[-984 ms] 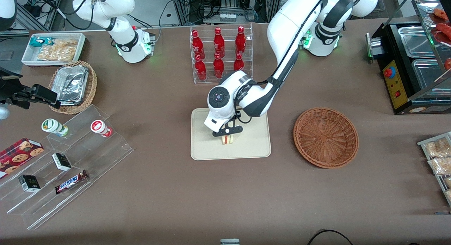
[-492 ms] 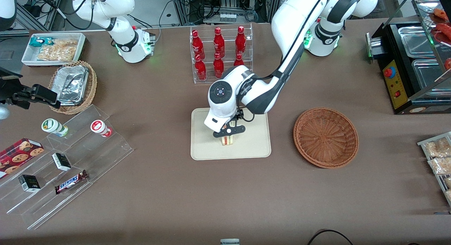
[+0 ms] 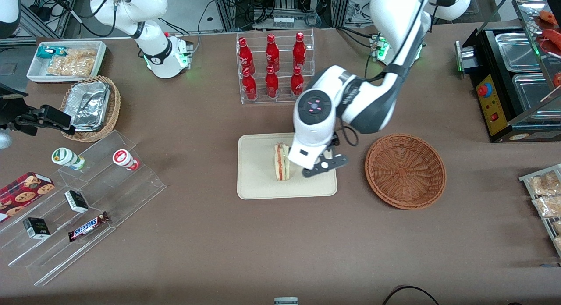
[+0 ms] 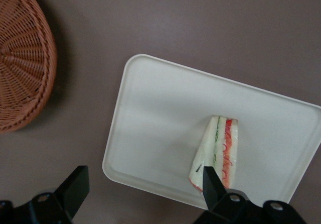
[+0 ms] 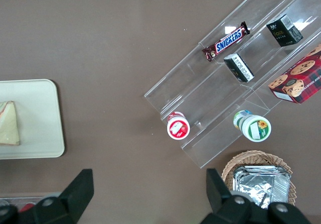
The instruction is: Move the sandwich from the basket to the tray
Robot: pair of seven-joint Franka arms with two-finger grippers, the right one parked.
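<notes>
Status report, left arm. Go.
Tool open, empty, above tray edge nearest basket. Sandwich standing on tray, released. Basket empty. Nothing obstructing.

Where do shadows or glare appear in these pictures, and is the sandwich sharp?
Front view: soft shadow beside the basket, glare on the foil trays. Left wrist view: the sandwich on the tray is sharp, the open end effector is dark, and the basket throws a dark shadow.

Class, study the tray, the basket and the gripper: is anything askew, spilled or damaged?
Nothing stands out. The sandwich stands intact on the tray, the basket sits empty, and the gripper hangs open above the tray's edge.
</notes>
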